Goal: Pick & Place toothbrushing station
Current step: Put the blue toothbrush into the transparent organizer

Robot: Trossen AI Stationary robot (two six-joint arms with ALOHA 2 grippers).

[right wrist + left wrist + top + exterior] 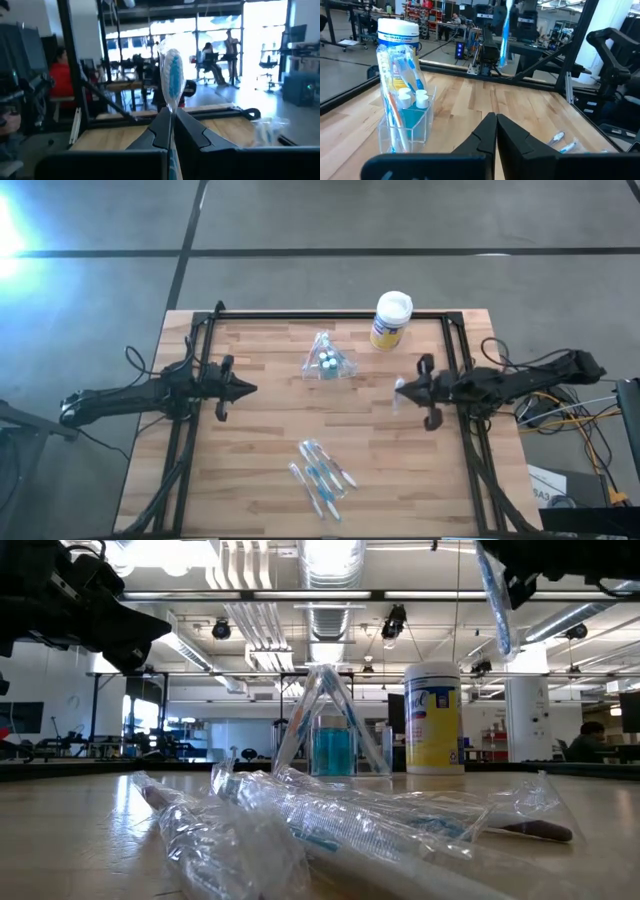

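Table (270, 430): we see a wooden top with black frame rails along its edges; in the low view its surface blurs close to the camera.
Yellow canister (391, 320): it stands upright with its white lid on, near the far edge, just beside the clear cup and apart from it. We can't read the label properly.
Toothbrushing station (329, 359): a clear plastic cup standing on the table, far-middle, between the two arms. In the left wrist view (404, 111) we make out brushes leaning inside it plus small white-capped tubes. How many brushes are in there, we honestly can't tell.
Wrapped toothbrushes (322, 474): a loose bunch lying flat near the front edge, well apart from the cup. The crinkly plastic wrap hides most of each one in the low view (330, 825), so we can't count them there.
Right tool (403, 388): over the right side of the table, fingers clenched on a wrapped blue-white toothbrush (171, 75), which sticks up from between the fingers; its lower end hangs in view below them. From above it's just a pale smudge at the fingertips.
Left tool (250, 390): hanging over the left side of the table, fingers pressed together, nothing between them, touching nothing.
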